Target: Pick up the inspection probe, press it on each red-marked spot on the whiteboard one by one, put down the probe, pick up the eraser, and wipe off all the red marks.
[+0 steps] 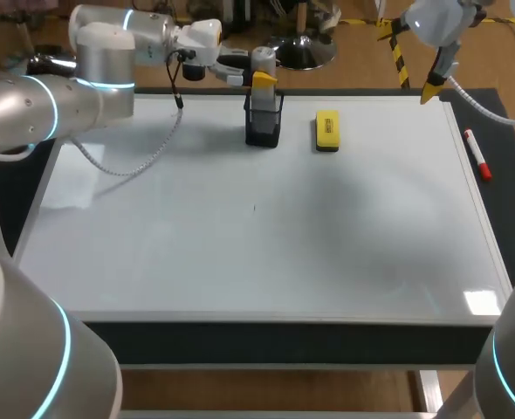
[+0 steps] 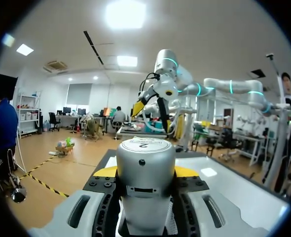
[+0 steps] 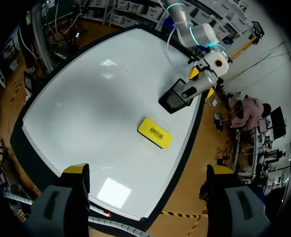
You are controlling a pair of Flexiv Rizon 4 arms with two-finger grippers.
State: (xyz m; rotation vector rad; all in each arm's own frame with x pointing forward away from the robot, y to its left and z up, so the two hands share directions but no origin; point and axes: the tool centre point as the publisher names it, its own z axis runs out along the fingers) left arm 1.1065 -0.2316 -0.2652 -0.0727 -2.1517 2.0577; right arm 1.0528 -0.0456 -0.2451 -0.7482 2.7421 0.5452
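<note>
The inspection probe (image 2: pixel 145 168), a silver cylinder, stands upright between the yellow fingertips (image 2: pixel 105 171) of my left gripper (image 1: pixel 264 80), which is shut on it. It hangs right over the black mesh holder (image 1: pixel 264 122) at the whiteboard's back edge; I cannot tell whether its lower end is inside. The yellow eraser (image 1: pixel 326 130) lies flat on the whiteboard (image 1: pixel 240 244) just right of the holder, and is seen from above as the eraser (image 3: pixel 155 132). My right gripper (image 1: pixel 432 87) hangs high over the back right corner, wide open and holding nothing. No red marks show on the board.
A red marker (image 1: pixel 477 154) lies on the dark strip along the board's right edge. The left arm's cable (image 1: pixel 144 157) droops onto the back left of the board. A tiny dark speck (image 1: pixel 254 208) sits near the board's middle.
</note>
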